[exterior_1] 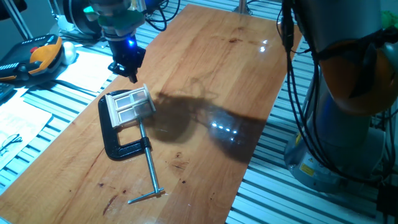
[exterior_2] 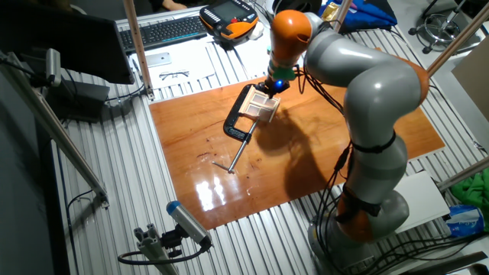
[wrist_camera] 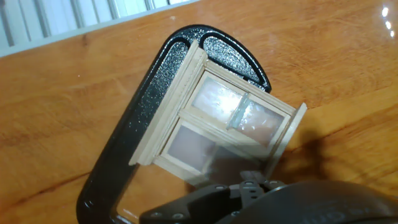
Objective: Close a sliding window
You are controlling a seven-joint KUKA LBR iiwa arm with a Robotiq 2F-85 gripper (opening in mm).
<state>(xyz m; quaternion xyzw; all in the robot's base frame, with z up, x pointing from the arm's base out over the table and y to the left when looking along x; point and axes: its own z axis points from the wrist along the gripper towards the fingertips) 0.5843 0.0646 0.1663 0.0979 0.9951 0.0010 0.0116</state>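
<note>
The sliding window [exterior_1: 129,104] is a small light beige wooden frame with four pale panes, lying on top of a black C-clamp [exterior_1: 121,146] on the wooden board. It also shows in the other fixed view [exterior_2: 264,106] and fills the hand view [wrist_camera: 217,124]. My gripper [exterior_1: 132,78] hovers just above the window's far edge, its dark fingers together and holding nothing. In the hand view the fingertips [wrist_camera: 245,186] sit at the window's lower edge. The clamp [wrist_camera: 124,155] curves around the frame's left side.
The clamp's long metal screw [exterior_1: 149,174] points toward the board's near edge. An orange and black handheld pendant [exterior_1: 37,56] and papers [exterior_1: 18,124] lie off the board to the left. The arm's base [exterior_1: 348,93] and cables stand at the right.
</note>
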